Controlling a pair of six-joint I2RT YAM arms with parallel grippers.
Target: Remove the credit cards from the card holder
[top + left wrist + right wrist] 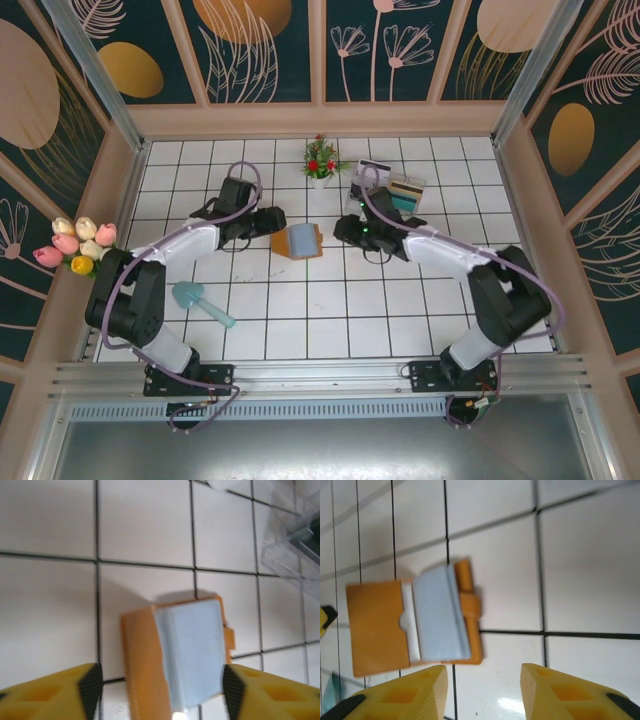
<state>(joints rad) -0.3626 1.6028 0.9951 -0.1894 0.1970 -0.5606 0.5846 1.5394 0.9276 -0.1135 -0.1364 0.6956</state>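
Observation:
The orange-brown card holder (298, 241) lies open on the white tiles between my two grippers. A pale blue-grey stack (437, 615) sits in the holder's (372, 627) inner pocket; whether it is cards or a sleeve I cannot tell. My left gripper (276, 226) is just left of the holder. In the left wrist view my left gripper (161, 687) is open, its fingers on either side of the holder (142, 670) without touching it. My right gripper (343, 232) is just right of the holder, and in the right wrist view it (482, 685) is open over bare tile. A teal-green card (405, 201) lies in the tray.
A clear plastic tray (372, 168) with cards stands at the back right, close behind my right gripper; its corner (292, 545) shows in the left wrist view. A small flower pot (320, 160) stands behind the holder. A teal scoop (200, 300) lies front left. Tulips (75, 245) rest on the left wall.

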